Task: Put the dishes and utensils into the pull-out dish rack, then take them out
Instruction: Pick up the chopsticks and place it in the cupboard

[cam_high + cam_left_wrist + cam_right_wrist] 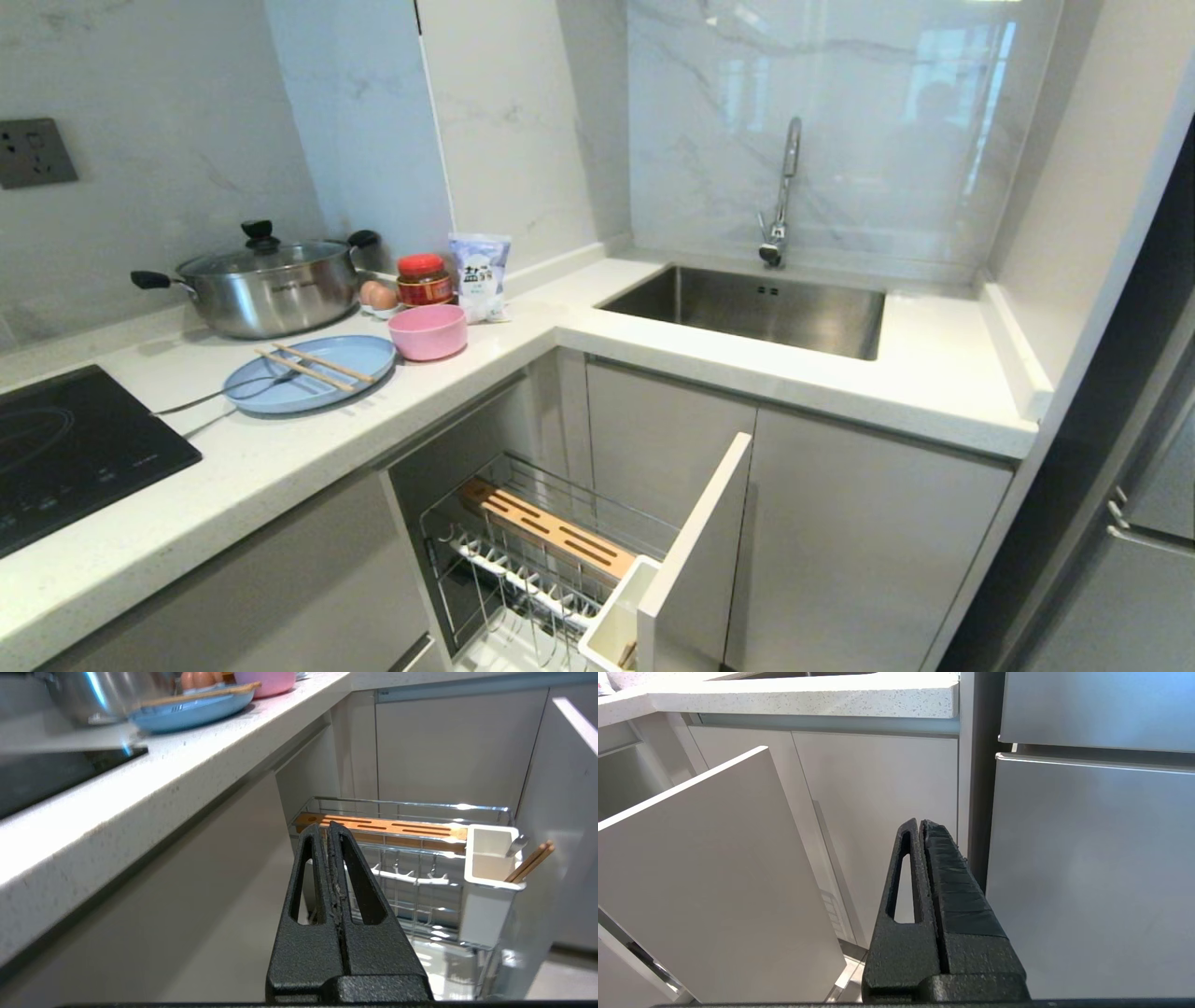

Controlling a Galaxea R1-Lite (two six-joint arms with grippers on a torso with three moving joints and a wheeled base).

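Note:
On the counter lies the light-blue plate with wooden chopsticks across it. A slim silver utensil sticks out over the plate's left rim; fork or spoon, I cannot tell. The pink bowl stands just right of the plate. Below the counter the dish rack is pulled out. Its white caddy holds wooden chopsticks and a silver handle. My left gripper hangs shut and empty below counter height, facing the rack. My right gripper is shut and empty, facing the cabinet doors.
A lidded steel pot, eggs, a red jar and a white bag stand behind the dishes. A black cooktop is at left, the sink with faucet at right. The rack's cabinet front juts out. A steel fridge stands right.

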